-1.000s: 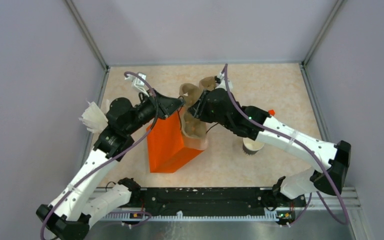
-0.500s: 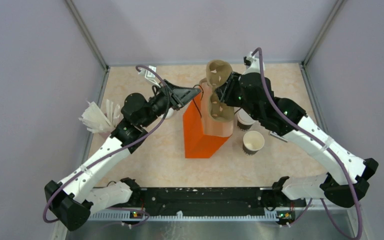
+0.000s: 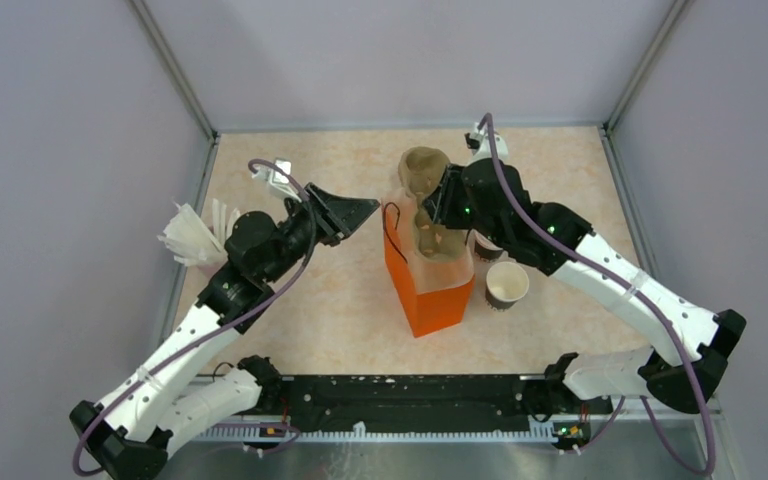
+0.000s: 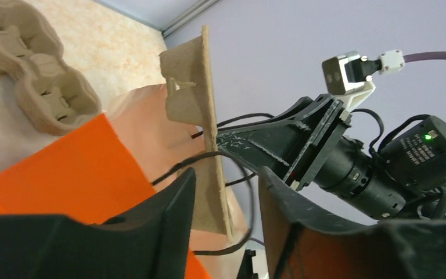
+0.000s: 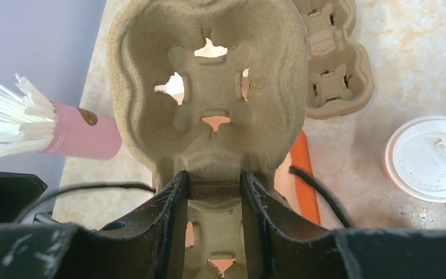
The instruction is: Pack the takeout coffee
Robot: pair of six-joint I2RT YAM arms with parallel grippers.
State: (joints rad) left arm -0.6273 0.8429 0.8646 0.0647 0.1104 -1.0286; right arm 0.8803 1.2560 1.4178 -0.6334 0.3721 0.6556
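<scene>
Your right fingers (image 5: 173,216) pinch the pulp tray (image 5: 209,75) in the orange bag (image 3: 430,295) — the lidded coffee (image 5: 427,157) sits just right of them; left fingers (image 4: 162,226) are parted, empty.

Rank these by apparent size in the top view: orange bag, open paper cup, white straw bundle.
1. orange bag
2. white straw bundle
3. open paper cup, which looks somewhat smaller than the bundle

The left gripper (image 3: 358,210) hangs mid-air, jaws parted; the right gripper (image 3: 432,212) reaches forward, clamped on a brown pulp tray (image 3: 422,168).
</scene>
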